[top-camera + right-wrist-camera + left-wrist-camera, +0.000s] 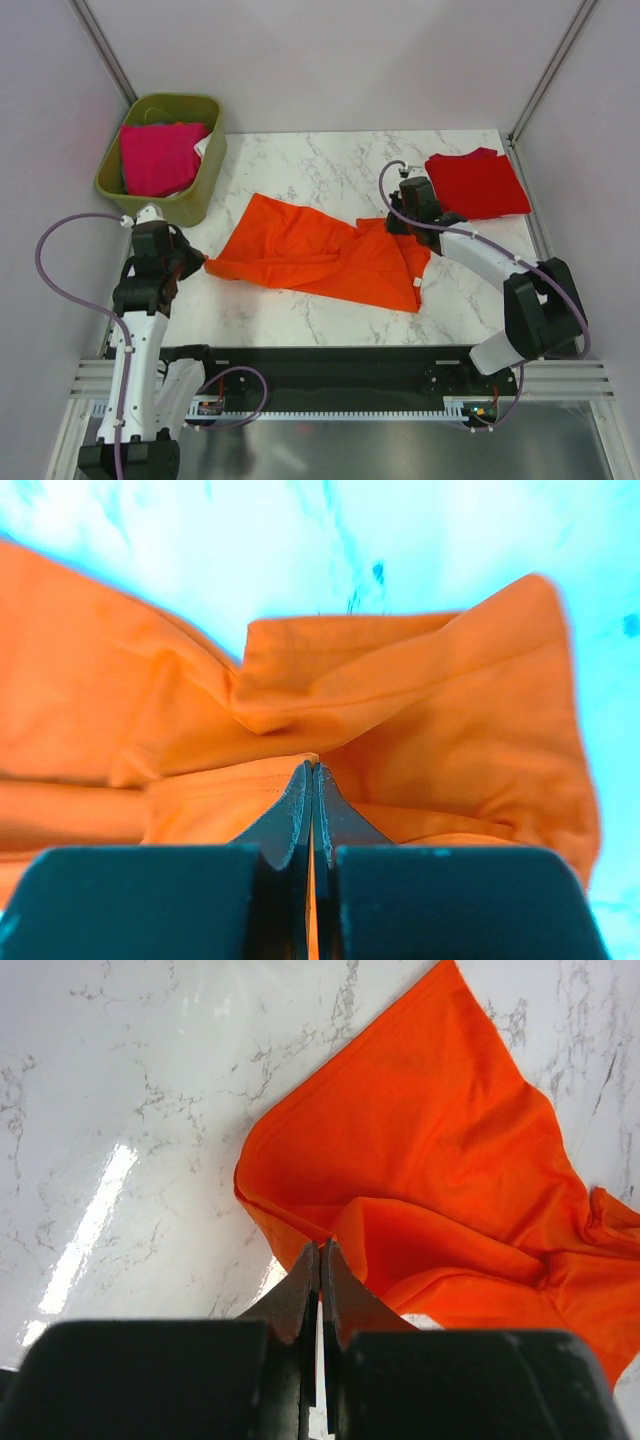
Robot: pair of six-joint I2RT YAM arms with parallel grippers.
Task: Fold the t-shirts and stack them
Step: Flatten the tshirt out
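The orange t-shirt point(320, 250) lies spread and rumpled across the middle of the marble table point(320, 165). My left gripper point(204, 264) is at the shirt's left corner, its jaws pressed together on the cloth edge point(321, 1245). At the shirt's upper right edge, my right gripper point(396, 226) is shut on a fold of orange cloth point(313, 766), and orange shows in the slit between its fingers. The red t-shirt point(478, 183) lies folded at the back right of the table. The magenta pink t-shirt point(158, 158) sits inside the bin.
An olive-green plastic bin point(207, 180) stands at the back left corner, close behind the left arm. White walls close in the table on three sides. Bare marble shows in front of the orange shirt and behind it.
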